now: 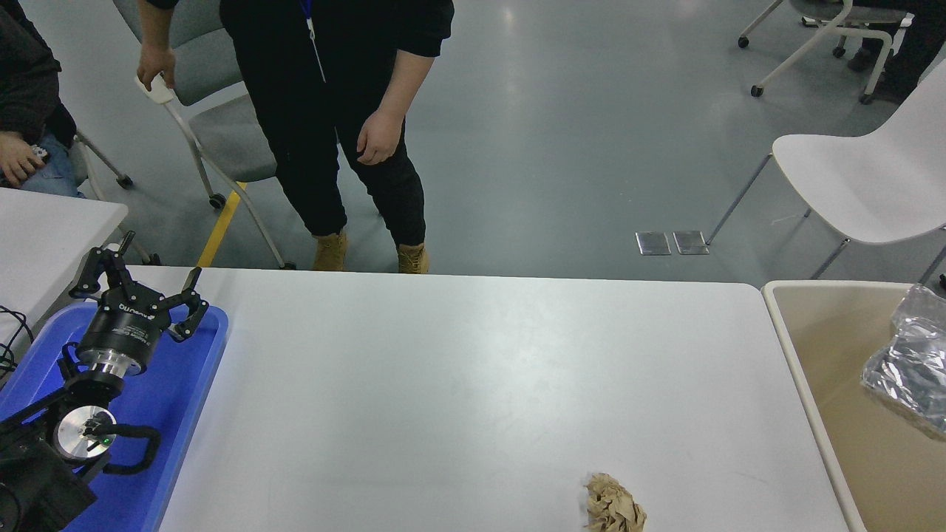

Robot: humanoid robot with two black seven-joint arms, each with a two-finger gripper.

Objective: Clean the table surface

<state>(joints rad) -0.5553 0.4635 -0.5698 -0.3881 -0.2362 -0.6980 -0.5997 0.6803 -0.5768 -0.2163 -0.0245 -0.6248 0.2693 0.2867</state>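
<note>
Near the bottom edge, right of centre, a crumpled brown paper wad (614, 505) sits on the white worktop (473, 384), close enough to the lip to get knocked to the floor. At lower left, the left tool (140, 290) hangs released over the blue tray (177, 414). At right, a silvery bag (907, 369) is held over the beige bin (842, 384); no right tool in view. At the far edge stands a person (332, 111), within reach of a swing.
</note>
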